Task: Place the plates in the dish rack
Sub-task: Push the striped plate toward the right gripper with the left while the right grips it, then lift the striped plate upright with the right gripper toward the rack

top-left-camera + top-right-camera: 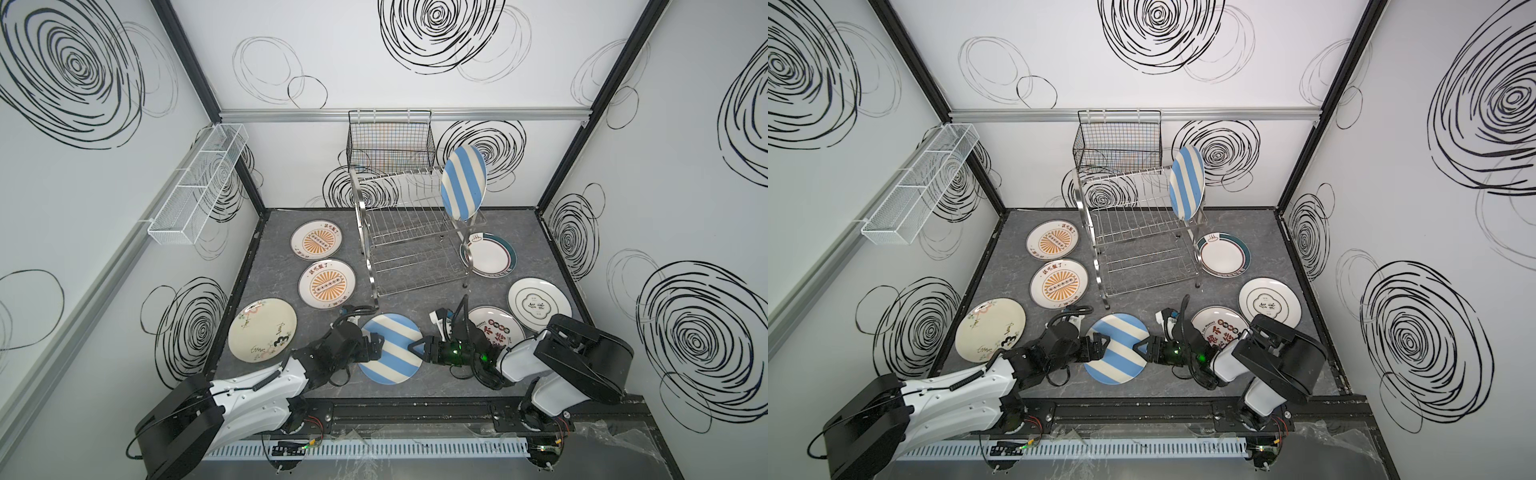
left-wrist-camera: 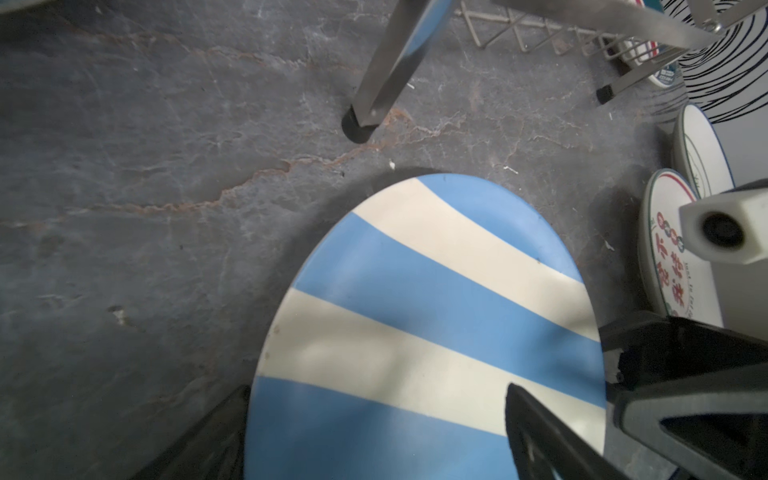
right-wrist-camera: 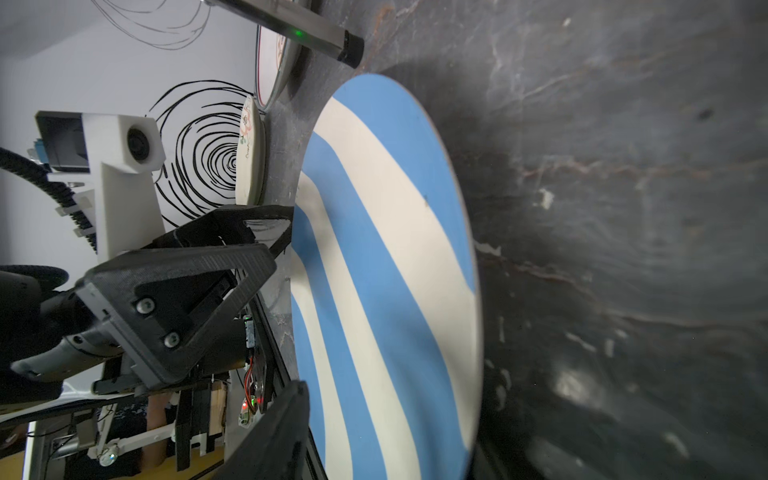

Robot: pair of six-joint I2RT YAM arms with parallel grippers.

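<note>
I see the shiny wire dish rack (image 1: 409, 232) standing mid-counter (image 1: 436, 388), one blue-white striped plate (image 1: 463, 183) upright at its top tier's right end. The other striped plate (image 1: 390, 348) is near the front; six more plates (image 1: 316, 240) lie flat around.

Left arm (image 1: 253, 395), right arm (image 1: 521, 359): white shells, black joints, coiled black cables; left gripper (image 1: 380, 345) black, triangular fingers (image 3: 174, 299), 2 screws.
</note>
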